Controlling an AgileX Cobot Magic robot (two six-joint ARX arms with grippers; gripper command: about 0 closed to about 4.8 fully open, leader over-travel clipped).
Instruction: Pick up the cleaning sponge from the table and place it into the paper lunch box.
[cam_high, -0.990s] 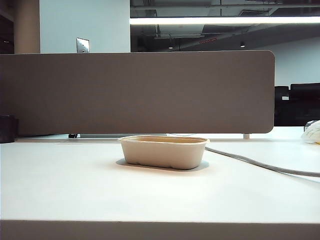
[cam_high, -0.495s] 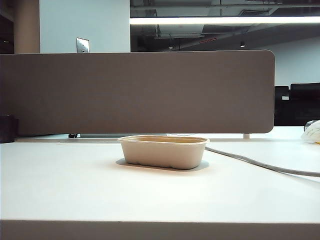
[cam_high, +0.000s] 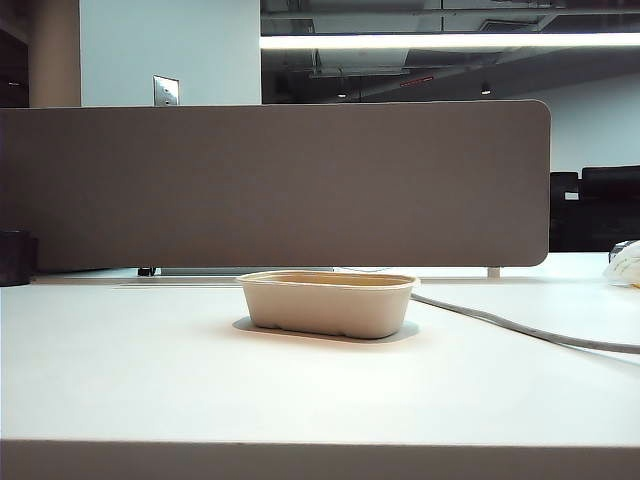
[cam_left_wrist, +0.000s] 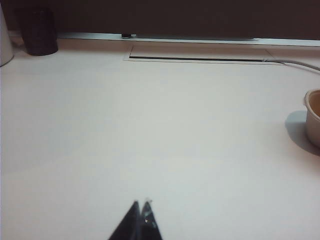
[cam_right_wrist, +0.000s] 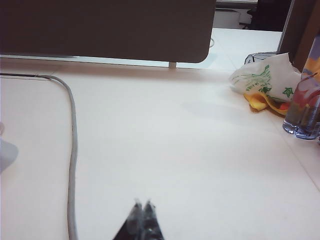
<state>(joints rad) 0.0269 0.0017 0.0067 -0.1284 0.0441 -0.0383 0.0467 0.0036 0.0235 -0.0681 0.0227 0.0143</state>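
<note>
The cleaning sponge shows in no view, so its direction and long axis cannot be told; it may already lie inside the paper lunch box (cam_high: 328, 303), centre frame on the tabletop (cam_high: 150, 380), long axis running left-right. Left hand (cam_left_wrist: 140, 205) and right hand (cam_right_wrist: 142, 205) both sit low, tips pinched together, holding nothing, neither clearly nearer.

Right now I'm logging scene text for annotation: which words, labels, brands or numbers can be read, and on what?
None can be read.
White plastic bag by the table edge: green print, too blurred to read.
Paper lunch box: no print visible.
Grey-brown partition panel: plain.
Left gripper and right gripper: no markings.
</note>
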